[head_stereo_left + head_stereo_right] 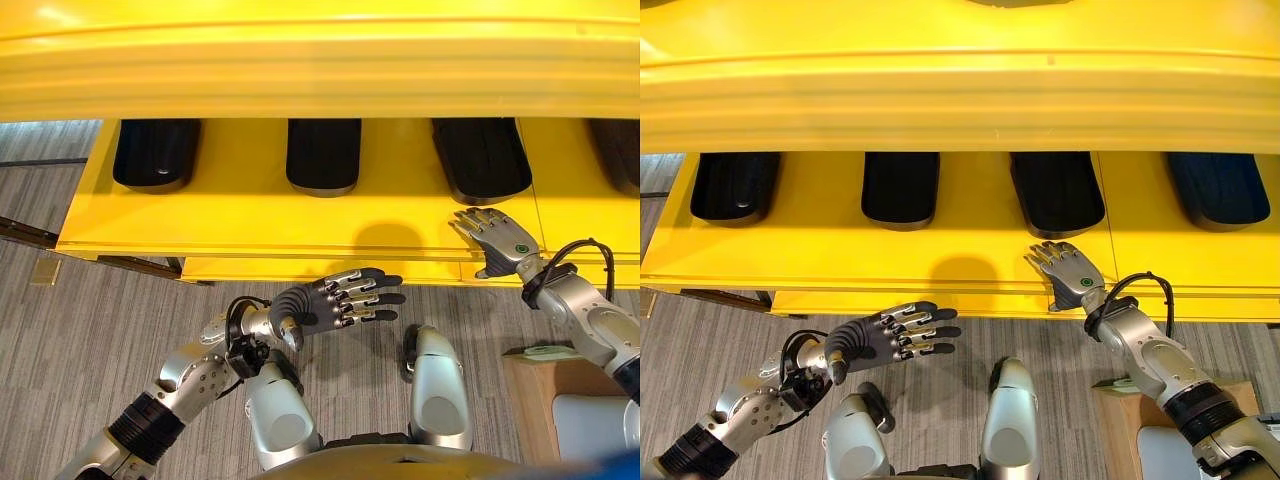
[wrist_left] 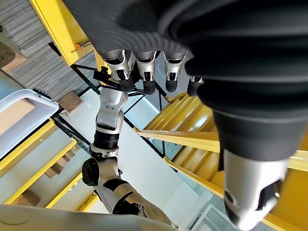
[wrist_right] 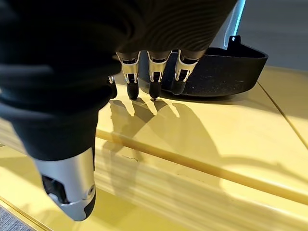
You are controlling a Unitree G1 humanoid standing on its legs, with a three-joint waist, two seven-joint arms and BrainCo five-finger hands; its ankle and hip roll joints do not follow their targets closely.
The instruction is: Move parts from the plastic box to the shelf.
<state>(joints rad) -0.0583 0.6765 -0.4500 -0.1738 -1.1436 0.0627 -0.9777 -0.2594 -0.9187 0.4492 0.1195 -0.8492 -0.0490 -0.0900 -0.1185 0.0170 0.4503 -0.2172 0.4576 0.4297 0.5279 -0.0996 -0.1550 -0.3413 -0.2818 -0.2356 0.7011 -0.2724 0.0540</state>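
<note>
A broad yellow metal shelf [image 1: 300, 215] fills the upper half of the head views, its upper tier a thick yellow band across the top of the frame and its lower board running from left to right beneath it. On that lower board lie four black moulded plastic parts in a row, each partly tucked under the upper tier: the leftmost part [image 1: 735, 187] at the upper left, the second part [image 1: 900, 188] left of centre, the third part [image 1: 1057, 192] right of centre, and the fourth part [image 1: 1217, 188] at the upper right. They sit well apart from one another.

Below the shelf, a grey striped carpet floor [image 1: 100, 330] takes the lower half of the frame. At the lower right edge stands a light wooden block [image 1: 540, 400].

The right hand [image 1: 1072, 270] rests over the front edge of the shelf board, right of centre, just in front of the third part. Its fingers are spread and straight, tips pointing toward that part; in the right wrist view the dark fingertips [image 3: 155, 90] touch or nearly touch the yellow board close to the part's black rim, and they hold nothing.

The left hand [image 1: 335, 298] hovers over the carpet in the lower centre of the frame, below the shelf's front edge, fingers extended and slightly splayed, empty.
</note>
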